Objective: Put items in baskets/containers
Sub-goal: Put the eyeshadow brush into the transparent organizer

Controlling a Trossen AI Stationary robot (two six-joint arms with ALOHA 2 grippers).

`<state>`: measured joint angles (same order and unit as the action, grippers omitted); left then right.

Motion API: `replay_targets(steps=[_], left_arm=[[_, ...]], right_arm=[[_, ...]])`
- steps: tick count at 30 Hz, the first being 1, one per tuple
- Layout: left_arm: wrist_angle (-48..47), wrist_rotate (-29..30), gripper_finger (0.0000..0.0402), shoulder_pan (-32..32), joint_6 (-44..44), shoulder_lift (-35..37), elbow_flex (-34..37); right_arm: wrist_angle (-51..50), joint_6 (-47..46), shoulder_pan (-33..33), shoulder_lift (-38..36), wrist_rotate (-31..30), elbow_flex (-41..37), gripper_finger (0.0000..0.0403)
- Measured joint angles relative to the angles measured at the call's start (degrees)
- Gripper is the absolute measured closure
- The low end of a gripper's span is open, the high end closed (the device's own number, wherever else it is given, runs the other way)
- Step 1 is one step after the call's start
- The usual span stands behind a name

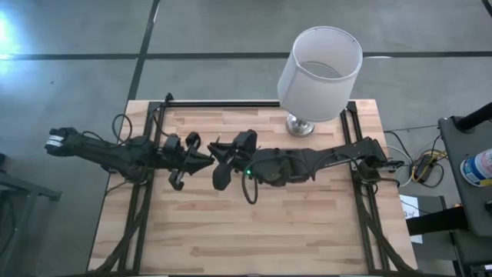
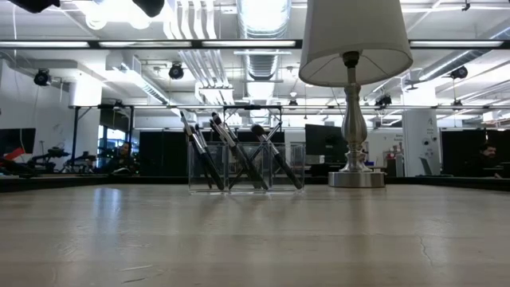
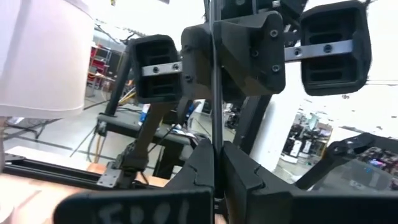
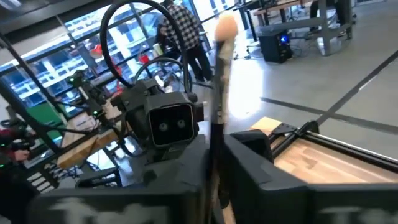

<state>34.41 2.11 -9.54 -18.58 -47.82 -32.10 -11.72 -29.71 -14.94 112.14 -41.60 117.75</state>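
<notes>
Looked like a handover above the counter (image 1: 307,223). Saw the left gripper (image 1: 203,159) pinching one stick (image 4: 219,93) upright, just before the right gripper (image 1: 221,156); that one was closing on it too. Needed next, probably: firm right pinch, then left release. Found several sticks (image 2: 209,155) leaning inside the clear tray (image 2: 239,185).

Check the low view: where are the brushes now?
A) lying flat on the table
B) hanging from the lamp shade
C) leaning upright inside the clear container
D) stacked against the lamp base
C: the brushes stand slanted inside the clear container, which sits on the table just left of the lamp base.
</notes>
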Motion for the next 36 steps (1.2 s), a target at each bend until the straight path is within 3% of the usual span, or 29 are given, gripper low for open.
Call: replay_targets(steps=[2,5,9,14,18,21,23,27,33,36], left_arm=[[-0.4,0.0,0.0394,0.2,0.5,-0.2,0.0],[-0.4,1.6,0.0378,0.4,0.5,-0.8,0.1],[-4.0,8.1,0.0323,0.4,0.8,-1.5,0.3],[-17.3,14.7,0.0243,0.4,-1.4,-1.4,0.3],[-26.8,14.9,0.0196,0.4,-4.5,-0.1,0.5],[-31.1,14.8,0.0182,0.3,-4.6,1.3,1.2],[-31.9,14.8,0.0179,0.3,-5.0,2.4,2.5],[-31.5,14.7,0.0177,0.3,-8.0,5.5,6.1],[-31.4,13.6,0.0177,0.3,-10.5,12.2,11.4],[-31.9,13.1,0.0177,0.3,-10.0,15.5,13.3]], right_arm=[[-0.2,0.4,0.0,0.0,-0.7,0.0,0.0383],[-1.6,0.6,0.3,0.0,-0.9,0.0,0.0385],[-6.3,1.2,0.4,0.0,-4.8,0.0,0.0386],[-13.9,-0.6,0.4,-0.2,-13.1,0.0,0.0388],[-29.0,-12.5,1.6,-1.1,-16.3,-0.1,0.0388],[-42.3,-23.7,2.4,-1.2,-16.9,-1.1,0.0388],[-45.6,-27.5,2.8,-1.0,-17.2,-3.6,0.0389],[-39.0,-27.8,3.6,-1.1,-16.1,-11.0,0.0389],[-18.2,-22.7,5.3,-1.1,-11.7,-23.6,0.0389],[-14.7,-22.6,5.8,-1.1,-11.5,-27.6,0.0389]])
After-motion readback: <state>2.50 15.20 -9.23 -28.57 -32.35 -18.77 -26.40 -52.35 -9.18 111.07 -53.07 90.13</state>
